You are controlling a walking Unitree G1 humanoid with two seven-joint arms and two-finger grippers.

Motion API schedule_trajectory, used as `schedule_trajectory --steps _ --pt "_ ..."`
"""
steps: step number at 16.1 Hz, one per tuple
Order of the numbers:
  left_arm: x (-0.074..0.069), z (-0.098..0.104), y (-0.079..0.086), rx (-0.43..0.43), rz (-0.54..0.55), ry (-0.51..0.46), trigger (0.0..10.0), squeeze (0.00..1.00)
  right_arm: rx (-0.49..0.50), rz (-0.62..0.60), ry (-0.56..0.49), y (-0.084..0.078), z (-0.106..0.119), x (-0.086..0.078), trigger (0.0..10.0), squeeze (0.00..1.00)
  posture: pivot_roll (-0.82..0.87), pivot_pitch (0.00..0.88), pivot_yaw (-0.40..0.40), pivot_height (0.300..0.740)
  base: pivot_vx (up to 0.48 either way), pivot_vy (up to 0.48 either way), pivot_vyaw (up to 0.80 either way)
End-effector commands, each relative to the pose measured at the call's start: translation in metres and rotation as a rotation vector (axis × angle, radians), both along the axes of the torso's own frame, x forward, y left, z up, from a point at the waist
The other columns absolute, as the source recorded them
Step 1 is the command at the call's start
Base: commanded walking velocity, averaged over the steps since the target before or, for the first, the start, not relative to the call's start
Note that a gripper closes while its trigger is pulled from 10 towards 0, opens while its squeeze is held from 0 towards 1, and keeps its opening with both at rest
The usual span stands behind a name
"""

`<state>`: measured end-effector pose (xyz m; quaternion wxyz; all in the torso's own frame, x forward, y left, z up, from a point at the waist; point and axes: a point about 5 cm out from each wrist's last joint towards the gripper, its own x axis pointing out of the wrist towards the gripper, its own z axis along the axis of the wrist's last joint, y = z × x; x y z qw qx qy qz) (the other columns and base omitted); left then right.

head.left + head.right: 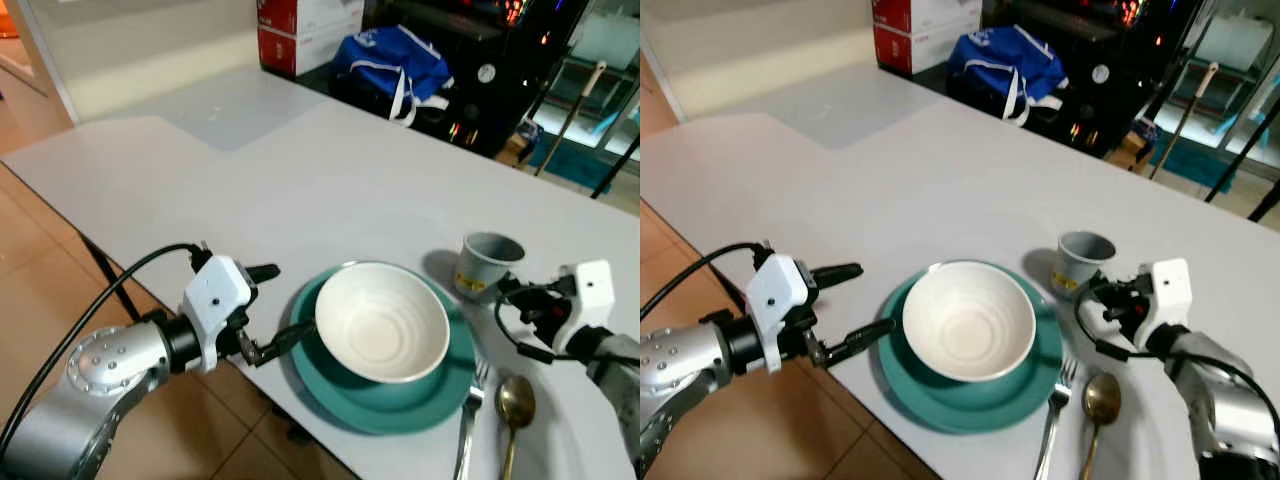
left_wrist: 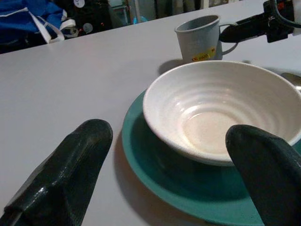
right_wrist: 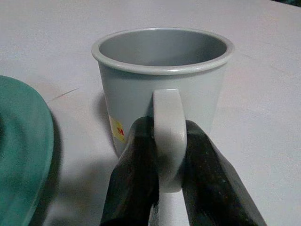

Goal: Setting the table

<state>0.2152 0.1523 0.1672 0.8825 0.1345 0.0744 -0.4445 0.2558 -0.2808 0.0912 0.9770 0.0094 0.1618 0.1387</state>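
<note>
A white bowl point(image 1: 381, 320) sits in a teal plate point(image 1: 345, 398) near the table's front edge. My left gripper point(image 1: 288, 300) hovers at the plate's left rim, open, one finger point(image 2: 70, 169) on each side of the near rim and nothing held. A grey mug point(image 1: 488, 262) stands upright on the table just right of the plate. My right gripper point(image 3: 162, 155) is shut on the mug's handle point(image 3: 167, 132), pinching it from both sides. A fork point(image 1: 470, 410) and a gold spoon point(image 1: 516, 400) lie right of the plate.
The white table point(image 1: 300, 170) stretches far back and left; its front edge point(image 1: 120, 262) drops to a tiled floor. A blue bag point(image 1: 395, 55), a red and white box point(image 1: 300, 30) and dark shelving stand beyond the far edge.
</note>
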Motion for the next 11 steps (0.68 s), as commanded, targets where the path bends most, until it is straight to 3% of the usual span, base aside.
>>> schedule_trajectory --steps 1,2,3,4,10,11 --pt "-0.001 0.005 -0.002 0.000 -0.016 -0.013 10.0 0.00 -0.028 -0.004 -0.004 -0.001 0.001 0.003 10.0 0.00 -0.03 0.000 -0.064 0.740 0.000 0.000 0.00" --pt "-0.001 0.004 -0.002 0.003 -0.013 -0.012 10.0 0.00 -0.042 -0.010 0.002 -0.002 -0.001 0.003 10.0 0.32 -0.03 0.000 -0.064 0.740 0.000 0.000 0.00" --pt "-0.001 0.004 -0.002 0.005 -0.011 -0.011 10.0 0.00 -0.051 -0.017 0.004 -0.003 -0.003 0.004 10.0 0.87 -0.03 0.000 -0.064 0.740 0.000 0.000 0.00" --pt "-0.001 0.003 -0.002 0.005 -0.010 -0.011 10.0 0.00 -0.052 -0.024 0.003 -0.003 -0.004 0.005 10.0 1.00 -0.03 0.000 -0.064 0.740 0.000 0.000 0.00" --pt "-0.001 0.002 -0.001 0.012 -0.007 -0.008 10.0 0.00 -0.068 -0.009 -0.012 -0.014 0.003 0.001 10.0 1.00 -0.04 0.000 -0.061 0.740 0.000 0.000 0.00" --pt "0.001 0.003 0.001 0.027 0.012 -0.027 10.0 0.00 -0.091 0.033 -0.045 -0.017 0.019 -0.005 10.0 1.00 -0.04 0.000 -0.063 0.740 0.000 0.000 0.00"
